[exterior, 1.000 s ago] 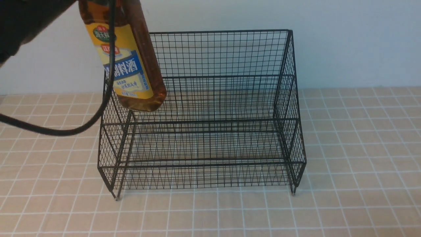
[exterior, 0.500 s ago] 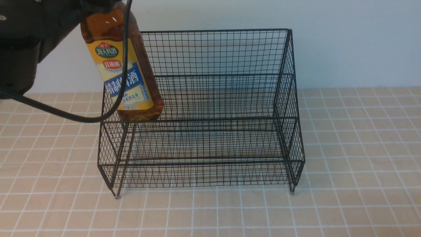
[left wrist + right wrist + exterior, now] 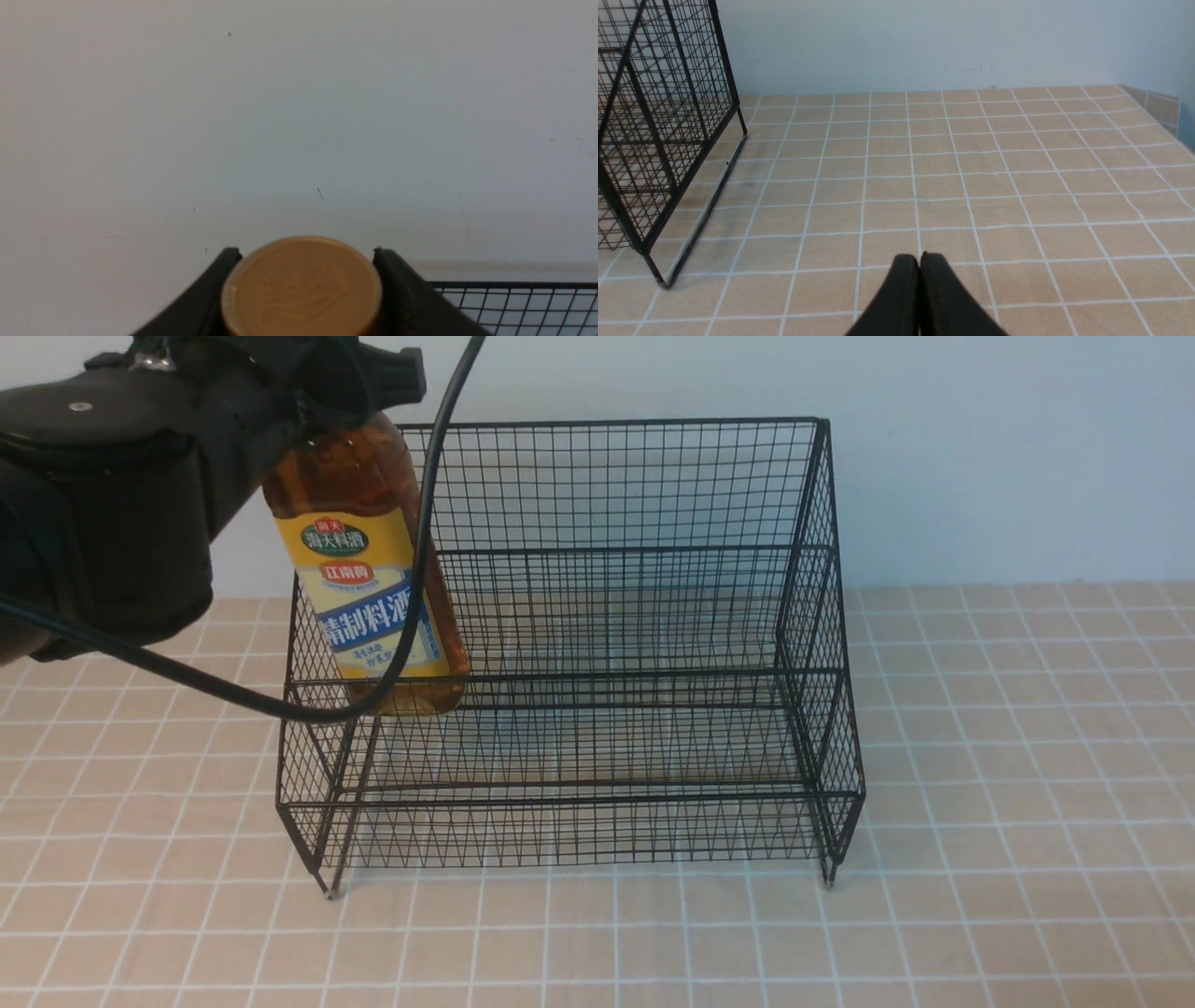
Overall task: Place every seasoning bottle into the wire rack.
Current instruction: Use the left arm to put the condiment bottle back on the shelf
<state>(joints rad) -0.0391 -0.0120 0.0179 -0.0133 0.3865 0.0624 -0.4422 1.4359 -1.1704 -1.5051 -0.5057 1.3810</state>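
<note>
**Left arm** [image 3: 112,504]: black, reaching in from the near-left corner of the worktop toward the far edge, its wrist raised level with the rack's top rim. A black cable [image 3: 415,569] loops down from the wrist across the front of the bottle.

**Left gripper** [image 3: 303,253]: points nearly level, clamped on the seasoning bottle [image 3: 378,597] just under its gold cap [image 3: 301,289]. One black finger [image 3: 212,294] lies tight against each side of the cap.

**Seasoning bottle**: long axis close to vertical, cap uppermost and leaning slightly toward the left edge, base down. The yellow-and-blue label faces the near edge. It sits inside the wire rack [image 3: 616,616] at the left end of the upper tier, with its base behind that tier's front rail. I cannot tell whether the base touches the shelf mesh.

**Wire rack**: black mesh, two stepped tiers, standing on short feet mid-worktop, back toward the far edge and the pale wall [image 3: 1008,457].

**Right gripper** [image 3: 919,261]: fingers pressed together with nothing between them, low over bare tan tiles [image 3: 1017,177]. It is toward the right edge, well apart from the rack's right side.
</note>
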